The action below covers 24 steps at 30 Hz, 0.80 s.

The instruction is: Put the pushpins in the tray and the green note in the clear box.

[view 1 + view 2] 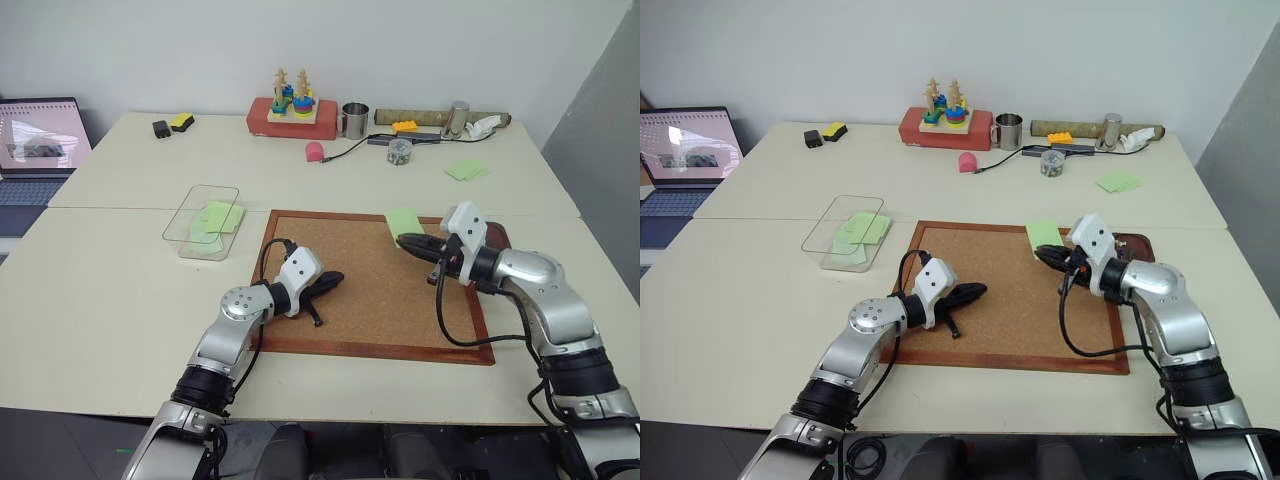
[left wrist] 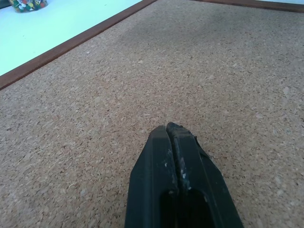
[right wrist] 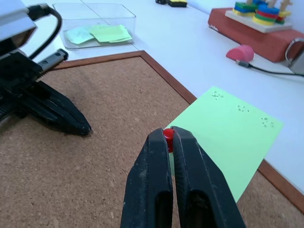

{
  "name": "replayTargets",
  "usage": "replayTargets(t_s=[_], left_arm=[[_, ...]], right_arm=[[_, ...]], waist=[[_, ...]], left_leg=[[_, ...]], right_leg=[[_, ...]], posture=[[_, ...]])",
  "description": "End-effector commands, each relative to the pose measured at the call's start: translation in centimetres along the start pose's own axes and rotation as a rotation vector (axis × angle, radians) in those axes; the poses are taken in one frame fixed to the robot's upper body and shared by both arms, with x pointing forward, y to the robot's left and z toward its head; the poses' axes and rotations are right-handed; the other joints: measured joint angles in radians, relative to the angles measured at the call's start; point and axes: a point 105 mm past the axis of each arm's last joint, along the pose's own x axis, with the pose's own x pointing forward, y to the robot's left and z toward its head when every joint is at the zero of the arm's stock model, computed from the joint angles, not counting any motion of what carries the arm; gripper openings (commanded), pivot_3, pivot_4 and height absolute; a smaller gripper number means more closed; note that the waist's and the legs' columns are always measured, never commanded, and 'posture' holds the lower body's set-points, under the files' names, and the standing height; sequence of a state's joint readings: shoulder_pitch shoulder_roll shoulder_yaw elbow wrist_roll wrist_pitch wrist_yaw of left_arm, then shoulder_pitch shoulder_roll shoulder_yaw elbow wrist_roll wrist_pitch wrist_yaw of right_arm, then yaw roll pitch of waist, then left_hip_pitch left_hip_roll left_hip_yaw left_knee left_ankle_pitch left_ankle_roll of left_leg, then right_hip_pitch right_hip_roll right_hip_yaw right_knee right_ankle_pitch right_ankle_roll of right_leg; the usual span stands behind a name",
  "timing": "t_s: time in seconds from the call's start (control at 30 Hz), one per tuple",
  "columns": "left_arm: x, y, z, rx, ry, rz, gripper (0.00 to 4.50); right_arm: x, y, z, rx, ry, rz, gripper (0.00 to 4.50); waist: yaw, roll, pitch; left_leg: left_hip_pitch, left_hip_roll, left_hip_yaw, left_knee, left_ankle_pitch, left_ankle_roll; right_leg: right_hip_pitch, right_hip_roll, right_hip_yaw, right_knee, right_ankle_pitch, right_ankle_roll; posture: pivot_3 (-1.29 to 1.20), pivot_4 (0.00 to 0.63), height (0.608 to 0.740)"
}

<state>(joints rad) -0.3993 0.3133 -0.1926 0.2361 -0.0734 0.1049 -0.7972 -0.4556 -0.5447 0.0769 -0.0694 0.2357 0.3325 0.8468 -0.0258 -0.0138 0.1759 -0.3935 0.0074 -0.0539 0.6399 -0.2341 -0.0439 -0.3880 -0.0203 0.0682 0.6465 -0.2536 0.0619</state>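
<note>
A pale tabletop point(image 1: 120, 300) carries a wood-framed corkboard point(image 1: 380, 300) at its near middle. To the board's left, on the tabletop, the clear box point(image 1: 203, 221) is seen: a shallow transparent container with rounded corners, already holding a few loose light green papers. The green note point(image 3: 223, 133), a light green rectangle speckled with small pinholes, lies at the far right edge of the corkboard, partly overhanging the frame onto the tabletop. The tray point(image 1: 1137, 244), dark brown, is glimpsed just beside the board's right edge behind the right arm, largely hidden. The left tool point(image 1: 328, 284) is held closed and empty, resting low over the bare cork in the board's left half. The right tool point(image 3: 168, 137) is raised above the near corner of the note, its fingers clamped on a red pushpin point(image 3: 168, 137), whose small round head is seen pinched between the tips. The green and dark pins cannot be made out.
</note>
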Motion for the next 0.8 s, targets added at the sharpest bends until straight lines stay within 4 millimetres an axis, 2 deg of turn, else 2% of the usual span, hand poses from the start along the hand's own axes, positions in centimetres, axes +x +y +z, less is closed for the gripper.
replayTargets(t_s=[0.03, 0.07, 0.2, 0.4, 0.7, 0.8], left_arm=[[0.3, -1.1, -0.8, -0.064, 0.019, -0.035, 0.0], [0.1, -0.8, 0.1, -0.082, -0.014, -0.034, 0.0], [-2.0, 0.2, 4.9, -0.23, -0.185, -0.068, 0.61], [-3.8, 1.1, 10.3, -0.481, -0.415, -0.079, 1.81], [-3.1, 0.1, 12.1, -0.723, -0.509, -0.167, 3.5], [-2.7, -0.1, 12.7, -0.763, -0.536, -0.204, 3.58]], right_arm=[[0.0, 0.3, 2.8, -0.14, -0.052, 0.025, 0.08], [0.0, 0.4, 3.1, -0.166, -0.052, 0.029, 0.08], [-0.1, 0.9, 4.3, -0.352, -0.064, 0.035, 0.0], [0.0, 2.0, 5.3, -0.498, -0.116, 0.055, 0.0], [0.3, 3.7, 6.7, -0.662, -0.204, 0.095, 0.0], [0.5, 4.3, 7.1, -0.699, -0.229, 0.113, 0.0]], waist=[[0.0, 0.0, 0.0], [0.0, 0.0, 0.0], [-0.004, -0.003, 0.003], [-0.006, -0.007, 0.005], [-0.005, -0.008, 0.005], [-0.005, -0.008, 0.005]], left_leg=[[0.0, 0.0, 0.0, 0.0, 0.0, 0.0], [0.0, 0.0, 0.0, 0.0, 0.0, 0.0], [-0.003, 0.0, 0.0, 0.0, 0.0, 0.0], [-0.007, 0.002, -0.001, 0.0, 0.0, 0.0], [-0.007, 0.001, -0.001, 0.001, 0.0, 0.0], [-0.007, 0.001, -0.001, 0.001, 0.0, 0.0]], right_leg=[[0.0, 0.0, 0.0, 0.0, 0.0, 0.0], [0.0, 0.0, 0.0, 0.0, 0.0, 0.0], [-0.003, 0.0, 0.0, 0.0, 0.0, 0.0], [-0.008, 0.001, -0.001, 0.002, 0.001, -0.002], [-0.007, 0.001, -0.001, 0.002, 0.002, -0.004], [-0.007, 0.001, -0.001, 0.002, 0.003, -0.005]], posture=[[0.0, 0.15, 0.74], [0.0, 0.15, 0.74], [0.0, 0.15, 0.74], [0.0, 0.15, 0.74], [0.0, 0.15, 0.74], [0.0, 0.15, 0.74]])
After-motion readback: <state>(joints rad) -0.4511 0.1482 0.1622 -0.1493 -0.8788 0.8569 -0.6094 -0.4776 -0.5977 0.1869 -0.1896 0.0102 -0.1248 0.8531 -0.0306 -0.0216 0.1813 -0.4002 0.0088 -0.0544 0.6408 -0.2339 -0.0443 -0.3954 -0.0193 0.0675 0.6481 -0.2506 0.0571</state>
